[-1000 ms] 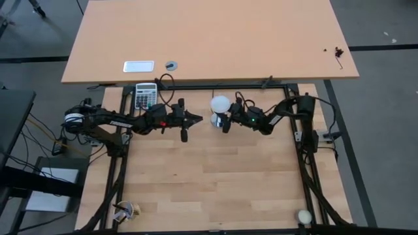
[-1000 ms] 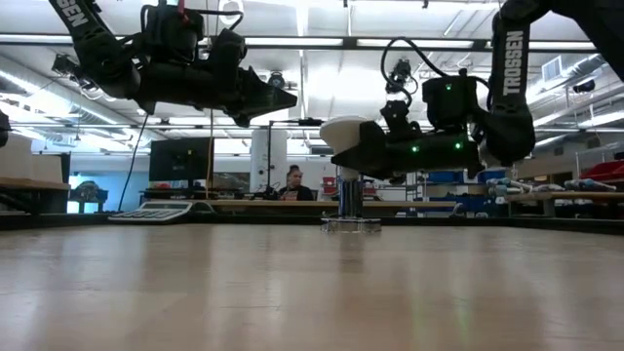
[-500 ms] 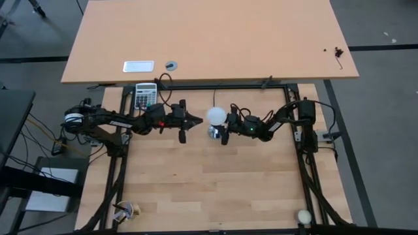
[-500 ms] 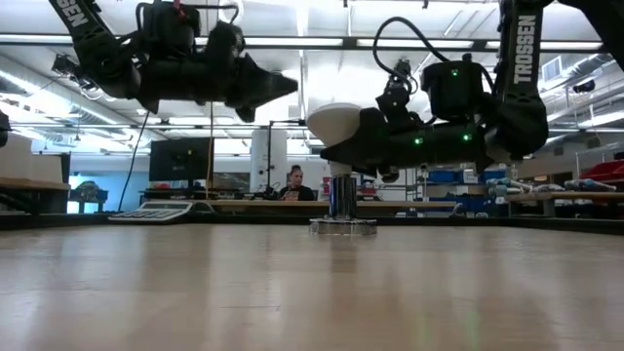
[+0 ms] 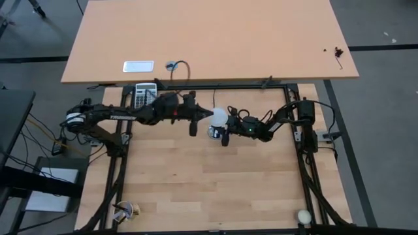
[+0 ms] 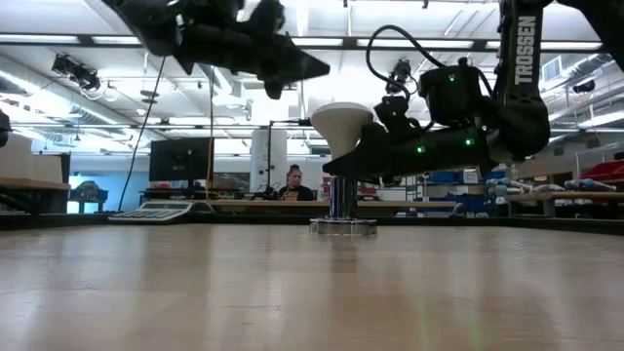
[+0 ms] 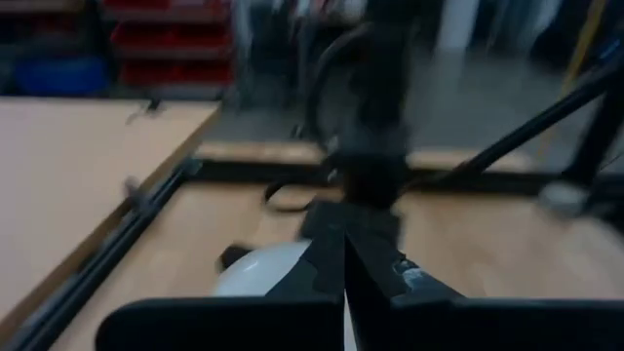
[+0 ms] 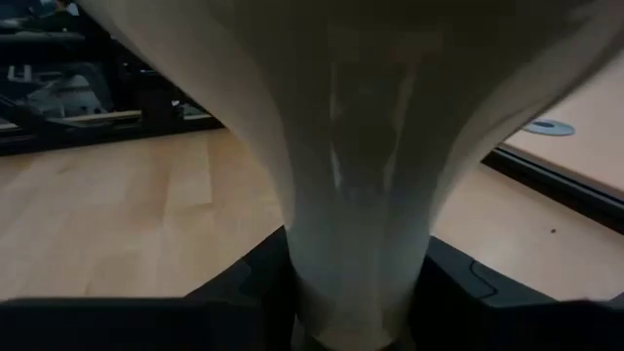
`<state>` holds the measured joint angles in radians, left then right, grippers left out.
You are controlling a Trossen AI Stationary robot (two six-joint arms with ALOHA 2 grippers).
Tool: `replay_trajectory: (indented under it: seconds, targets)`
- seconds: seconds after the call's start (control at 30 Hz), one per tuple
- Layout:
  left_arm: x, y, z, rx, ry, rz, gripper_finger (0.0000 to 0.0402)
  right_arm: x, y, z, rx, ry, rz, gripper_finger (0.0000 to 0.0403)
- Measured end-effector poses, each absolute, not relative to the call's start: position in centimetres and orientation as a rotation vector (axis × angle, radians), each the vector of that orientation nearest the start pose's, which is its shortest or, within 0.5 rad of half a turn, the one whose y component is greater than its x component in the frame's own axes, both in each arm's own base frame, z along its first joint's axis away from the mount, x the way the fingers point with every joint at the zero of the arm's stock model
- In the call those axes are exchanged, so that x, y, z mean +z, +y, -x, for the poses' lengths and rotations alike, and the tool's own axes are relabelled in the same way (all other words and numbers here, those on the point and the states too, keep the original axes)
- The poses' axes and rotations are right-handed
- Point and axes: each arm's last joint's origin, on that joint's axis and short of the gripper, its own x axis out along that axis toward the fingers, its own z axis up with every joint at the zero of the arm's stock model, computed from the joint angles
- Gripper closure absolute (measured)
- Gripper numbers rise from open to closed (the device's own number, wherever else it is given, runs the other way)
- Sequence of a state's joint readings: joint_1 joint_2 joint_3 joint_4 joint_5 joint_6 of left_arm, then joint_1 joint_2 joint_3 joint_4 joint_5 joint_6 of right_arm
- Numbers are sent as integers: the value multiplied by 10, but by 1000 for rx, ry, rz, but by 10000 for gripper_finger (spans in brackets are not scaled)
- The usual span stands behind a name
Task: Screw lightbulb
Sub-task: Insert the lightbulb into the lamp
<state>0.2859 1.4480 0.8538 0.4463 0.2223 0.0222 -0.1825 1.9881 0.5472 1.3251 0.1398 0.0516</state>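
Observation:
The white lightbulb (image 5: 219,115) stands dome up (image 6: 341,119) over the silver socket (image 6: 343,224), which rests on the table at mid-far (image 5: 212,134). My right gripper (image 6: 339,164) is part open around the bulb's lower part, coming from the table's right. The bulb's screw base is hidden by the fingers, so I cannot tell whether it sits in the socket. My left gripper (image 5: 209,115) is shut and empty. It hovers just left of the bulb's dome and higher than it (image 6: 317,68). Its wrist view shows the bulb (image 7: 255,278) beyond its closed fingertips (image 7: 344,273). My right gripper has the bulb's narrow neck (image 8: 356,258) between its two fingers, below the flaring cone. The fingers (image 8: 244,288) come about level from the table's right side. The bulb stands upright, dome up, above the socket's post (image 6: 341,195).
A calculator (image 5: 145,95) lies at the far left of the table. A cream ball (image 5: 304,216) sits at the near right corner and a small object (image 5: 127,210) at the near left. A desk (image 5: 261,39) stands beyond the far edge. A person (image 6: 294,180) sits far behind.
My right gripper has brought the bulb toward the near edge. The socket has slid a little toward the near edge. My left gripper has risen and gone right toward the bulb's dome, closing fully.

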Motion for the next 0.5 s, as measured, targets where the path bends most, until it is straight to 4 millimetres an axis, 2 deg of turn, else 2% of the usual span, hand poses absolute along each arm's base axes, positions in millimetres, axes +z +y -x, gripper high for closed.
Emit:
replay_trajectory:
  seconds: [0.17, 0.33, 0.5]
  targets:
    - [263, 89, -324, 76, 220, 10, 400, 99, -61, -308, -324, 108, -51, 241]
    - [244, 92, -335, 81, 283, 27, 401, 99, -61, -308, -324, 106, -60, 231]
    - [239, 94, -339, 92, 289, 32, 401, 99, -61, -308, -327, 103, -70, 230]
